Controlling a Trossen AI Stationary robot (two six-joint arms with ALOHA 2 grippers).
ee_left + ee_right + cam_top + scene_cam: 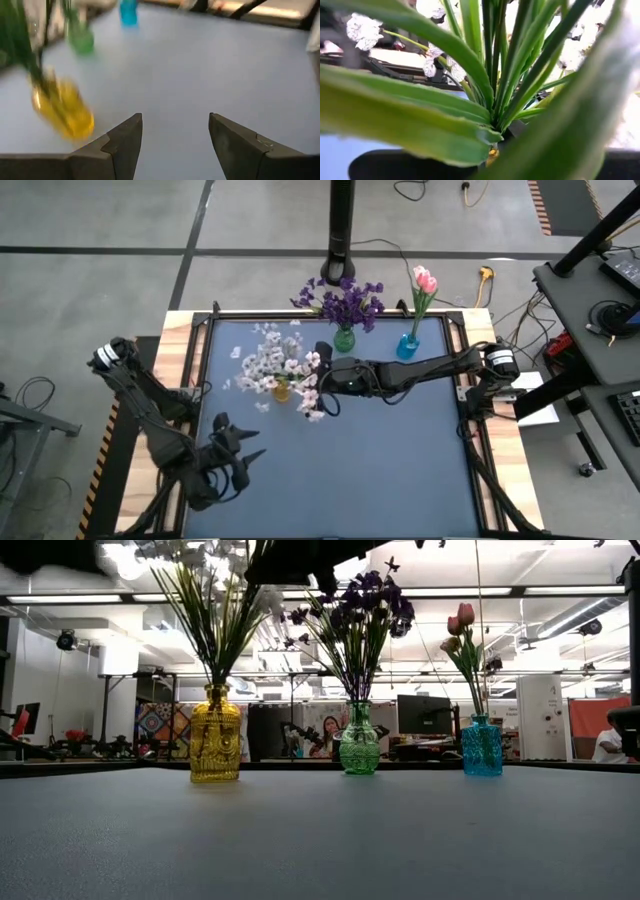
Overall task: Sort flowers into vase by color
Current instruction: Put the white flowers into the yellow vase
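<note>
Now my right end effector (322,383) was by the white flowers (275,365) in the yellow vase (282,390); I couldn't tell its grip. Next I needed to keep it there while my left gripper moved in toward them.

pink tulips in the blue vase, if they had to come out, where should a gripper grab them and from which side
Probably on the bare green stems just above the neck of the blue vase, below the pink tulips. The stems stand nearly upright and bunch together there, so fingers coming in level from the table's open middle could close across them, then lift straight up. The buds look too soft to pinch.
</note>
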